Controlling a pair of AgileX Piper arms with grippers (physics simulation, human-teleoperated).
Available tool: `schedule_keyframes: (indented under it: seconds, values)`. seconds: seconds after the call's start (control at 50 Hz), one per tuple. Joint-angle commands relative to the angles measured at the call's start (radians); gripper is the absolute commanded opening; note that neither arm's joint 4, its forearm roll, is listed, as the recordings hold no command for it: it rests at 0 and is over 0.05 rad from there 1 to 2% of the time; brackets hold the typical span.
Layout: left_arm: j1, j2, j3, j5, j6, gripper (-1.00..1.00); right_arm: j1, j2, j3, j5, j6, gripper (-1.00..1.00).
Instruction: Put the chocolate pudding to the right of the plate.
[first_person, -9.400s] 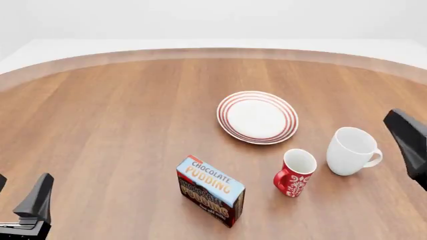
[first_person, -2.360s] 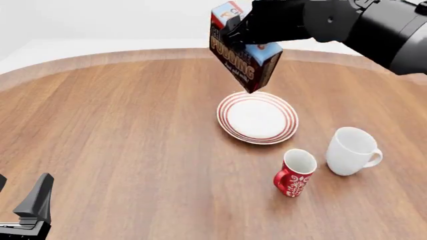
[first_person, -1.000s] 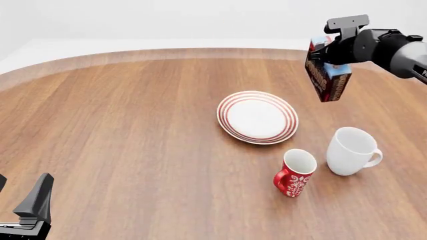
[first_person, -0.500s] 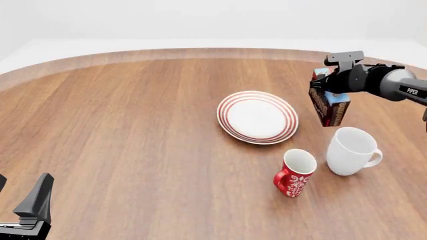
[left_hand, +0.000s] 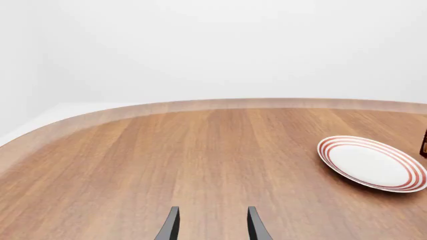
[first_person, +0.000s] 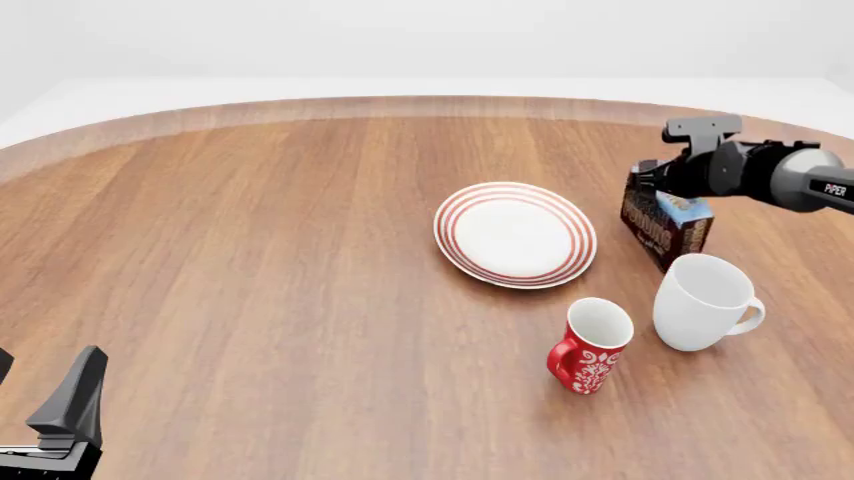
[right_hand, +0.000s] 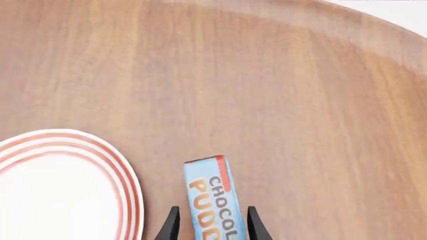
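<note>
My right gripper is open around the chocolate pudding. My two dark fingers stand clear of its two sides, one on each side of the blue top with the orange letters. The box stands on its edge, down low at the wooden table. I cannot tell if its bottom touches the wood. It is just to the right of the plate, with a small gap of bare wood between them. In my right wrist view the red rings of the plate sit close beside the box.

Right in front of the box is the white mug, very near it. The red mug with white patterns stands to the left of the white mug, in front of the plate.

My left gripper is far away, low at the near left of the table. Its fingers are spread apart with nothing between them. It looks across bare wood toward the plate.
</note>
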Motion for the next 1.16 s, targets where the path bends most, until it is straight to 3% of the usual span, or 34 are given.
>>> schedule_keyframes:
  seconds: [0.02, 0.24, 0.36, 0.46, 0.58, 0.62, 0.68, 0.76, 0.78, 0.96, 1.04, 1.16]
  values:
    - [0.000, 0.000, 0.000, 0.000, 0.000, 1.00, 0.013, -0.020, 0.000, 0.009, 0.012, 1.00]
    - [0.000, 0.000, 0.000, 0.000, 0.000, 1.00, 0.041, -0.080, -0.013, 0.037, 0.018, 1.00]
    - [0.000, 0.000, 0.000, 0.000, 0.000, 1.00, 0.140, -0.228, -0.059, 0.095, 0.099, 1.00]
    - [0.000, 0.000, 0.000, 0.000, 0.000, 1.00, 0.232, -0.350, -0.142, 0.212, 0.032, 1.00]
    - [0.000, 0.000, 0.000, 0.000, 0.000, 1.00, 0.271, -0.493, -0.200, 0.254, -0.031, 1.00]
    - [0.000, 0.000, 0.000, 0.000, 0.000, 1.00, 0.318, -0.592, -0.245, 0.286, 0.013, 1.00]
    - [0.000, 0.000, 0.000, 0.000, 0.000, 1.00, 0.383, -0.781, -0.244, 0.322, 0.019, 1.00]
    - [0.000, 0.000, 0.000, 0.000, 0.000, 1.00, 0.429, -0.947, -0.195, 0.336, -0.010, 1.00]
    - [0.000, 0.000, 0.000, 0.000, 0.000, 1.00, 0.467, -1.059, -0.197, 0.363, -0.046, 1.00]
    - [0.000, 0.000, 0.000, 0.000, 0.000, 1.00, 0.529, -1.126, -0.370, 0.499, -0.118, 1.00]
    - [0.000, 0.000, 0.000, 0.000, 0.000, 1.00, 0.531, -1.089, -0.460, 0.539, -0.099, 1.00]
    - [0.000, 0.000, 0.000, 0.000, 0.000, 1.00, 0.542, -1.088, -0.489, 0.548, -0.122, 1.00]
